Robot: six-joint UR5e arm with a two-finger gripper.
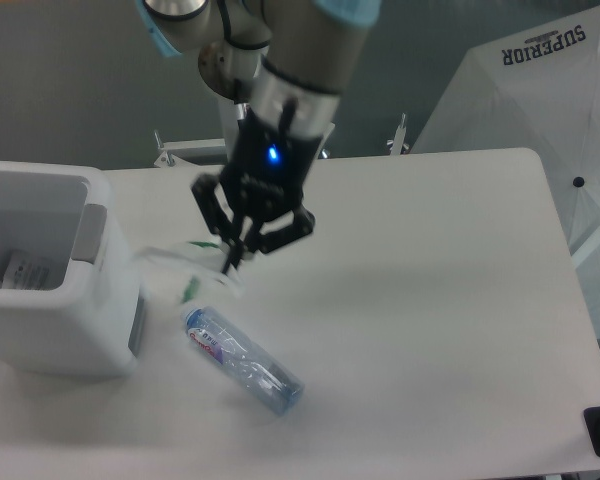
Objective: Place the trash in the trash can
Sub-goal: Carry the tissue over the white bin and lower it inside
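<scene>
White translucent plastic, 1 flat pouch (175,262) with a green-striped wrapper (192,288) blurred against it, is hanging from my gripper (232,262), whose 2 fingers are pinching the pouch's right edge. I am holding it above the table (430,300), just beside the trash can (55,270) at left. Lying on the table below is the blue-capped bottle (242,360), apart from the can. A paper scrap (25,270) is sitting inside the can.
</scene>
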